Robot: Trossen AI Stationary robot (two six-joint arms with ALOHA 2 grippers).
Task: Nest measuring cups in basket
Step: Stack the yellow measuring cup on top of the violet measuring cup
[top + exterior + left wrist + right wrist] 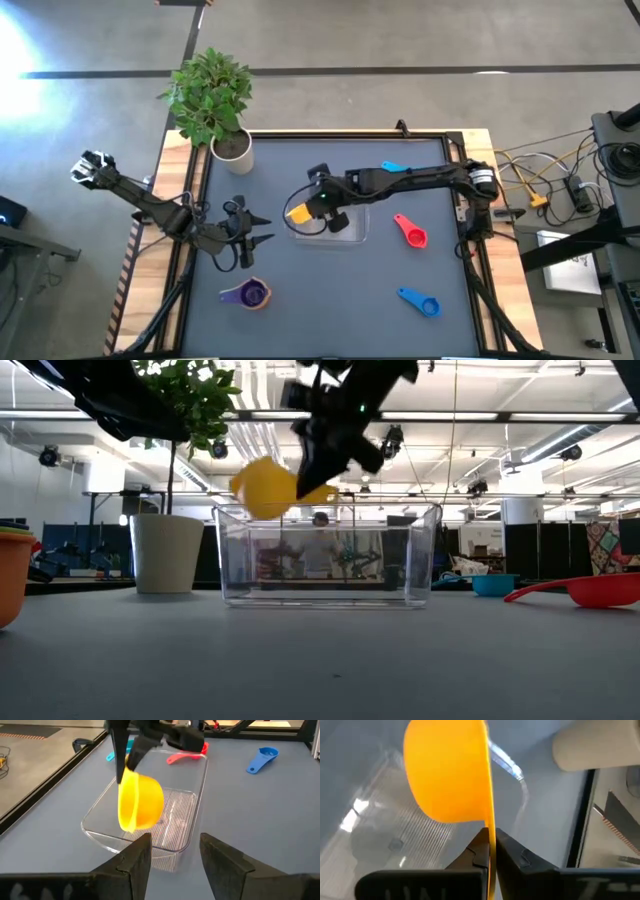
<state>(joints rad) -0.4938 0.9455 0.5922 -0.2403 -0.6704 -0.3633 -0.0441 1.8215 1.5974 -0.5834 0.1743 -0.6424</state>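
Right gripper: clenched on the handle of the yellow cup, held tilted above the basket's left end. Basket: clear, apparently empty; nothing nested in it yet. Cups left on table: red, dark blue, light blue, purple. Left gripper: parted, empty, waiting nearby.

text: none is showing legibly | labels, brands, numbers: none is reading on any cup, the basket, the arms or the counter | signs in the far room: too small and blurred to be reading
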